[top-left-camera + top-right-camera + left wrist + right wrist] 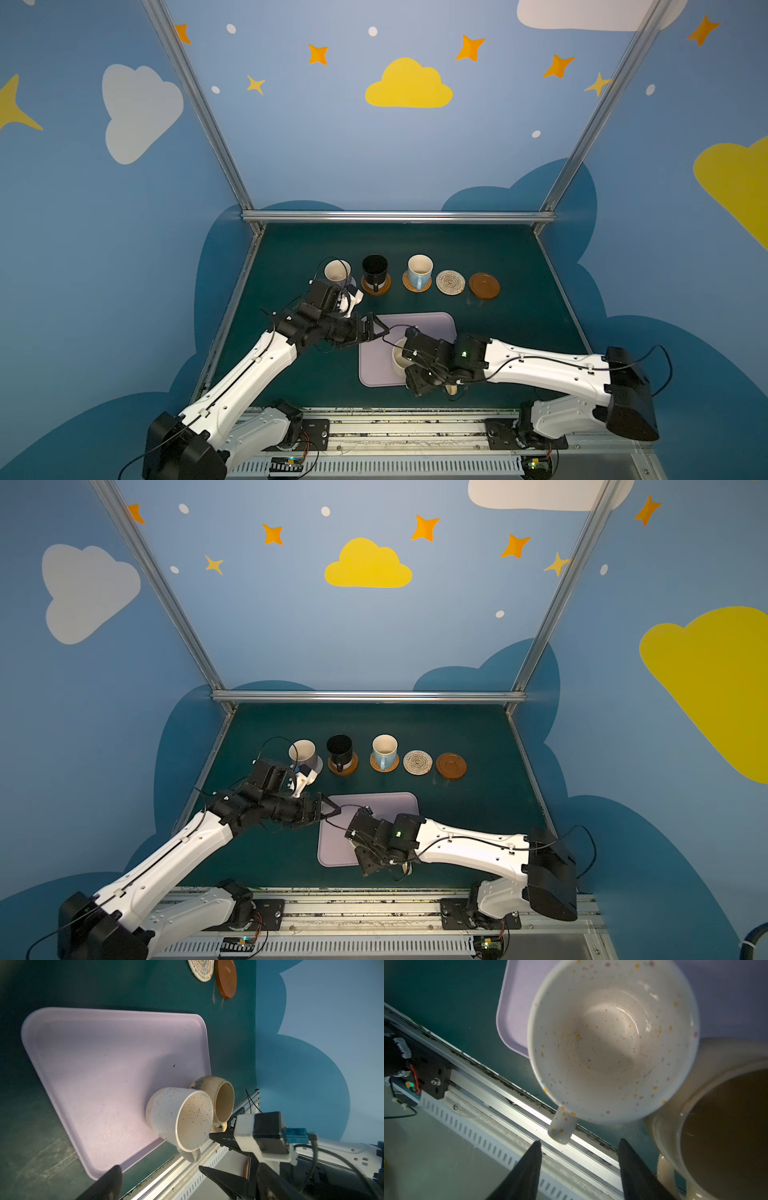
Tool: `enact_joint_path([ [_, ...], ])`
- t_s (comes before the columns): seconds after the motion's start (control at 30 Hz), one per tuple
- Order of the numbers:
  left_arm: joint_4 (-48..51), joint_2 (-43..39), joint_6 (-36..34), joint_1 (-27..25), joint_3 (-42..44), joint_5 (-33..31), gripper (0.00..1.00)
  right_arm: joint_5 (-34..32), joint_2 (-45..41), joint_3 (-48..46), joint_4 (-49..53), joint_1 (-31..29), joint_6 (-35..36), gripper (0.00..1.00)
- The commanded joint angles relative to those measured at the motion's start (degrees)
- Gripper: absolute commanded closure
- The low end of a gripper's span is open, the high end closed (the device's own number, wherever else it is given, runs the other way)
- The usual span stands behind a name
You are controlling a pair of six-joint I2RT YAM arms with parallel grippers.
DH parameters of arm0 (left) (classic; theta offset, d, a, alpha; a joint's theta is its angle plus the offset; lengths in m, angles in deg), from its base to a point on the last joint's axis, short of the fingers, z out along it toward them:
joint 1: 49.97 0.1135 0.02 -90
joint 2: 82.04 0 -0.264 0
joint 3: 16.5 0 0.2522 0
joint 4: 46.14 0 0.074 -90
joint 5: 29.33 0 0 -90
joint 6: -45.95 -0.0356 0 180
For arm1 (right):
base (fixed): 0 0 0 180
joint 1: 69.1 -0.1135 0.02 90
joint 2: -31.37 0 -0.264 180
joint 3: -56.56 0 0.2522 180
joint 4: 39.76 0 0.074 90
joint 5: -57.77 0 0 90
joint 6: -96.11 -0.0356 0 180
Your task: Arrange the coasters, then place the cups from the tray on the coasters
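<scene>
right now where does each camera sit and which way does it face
top views: high over the near edge, facing down at the table and back wall; left arm, right arm show.
left wrist: on the left arm, facing across the tray at the speckled mug; both own fingertips and the right claw show.
right wrist: on the right arm, looking into that mug; own fingers show.
shared: both wrist views show speckled mug, mustard mug, tray.

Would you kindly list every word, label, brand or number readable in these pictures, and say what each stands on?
None can be read.
The speckled cream mug, the mustard-tan mug and the tray show no lettering.
Circuit board at the rail: too small to read.
</scene>
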Motion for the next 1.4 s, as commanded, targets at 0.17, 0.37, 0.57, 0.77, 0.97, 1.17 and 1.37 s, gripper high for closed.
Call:
enact_joint_path([
  [0.17,4.04,-2.03,-0.08,0.39,1.19,-2.25,0.0,2.28,3.59,2.82,1.34,0.18,1.36,0.48],
  [0.37,3.12,-3.94,1.56,0.49,3.69,-2.78,0.0,-0.75,4.57,3.28,2.28,0.96,0.55,0.59],
  [0.57,1.65,-4.41,2.58,0.64,4.81,-2.69,0.0,-0.4,5.62,4.01,0.86,3.27,1.66,0.67],
  [0.77,0.62,-4.4,3.43,0.61,5.79,-2.85,0.0,-1.68,7.98,5.7,1.57,4.23,2.78,0.72],
  [0.97,-1.56,-5.96,5.94,0.63,8.43,-2.8,0.0,-1.65,10.05,6.49,-1.0,6.08,2.48,0.75],
  [1.17,-3.37,-7.4,8.21,0.65,10.83,-2.52,0.0,-1.6,12.22,7.73,-1.09,6.35,3.17,0.71],
  [1.37,-6.22,-7.31,10.3,0.59,12.87,-1.52,0.0,-2.33,12.73,7.6,-1.26,6.28,3.89,0.72],
])
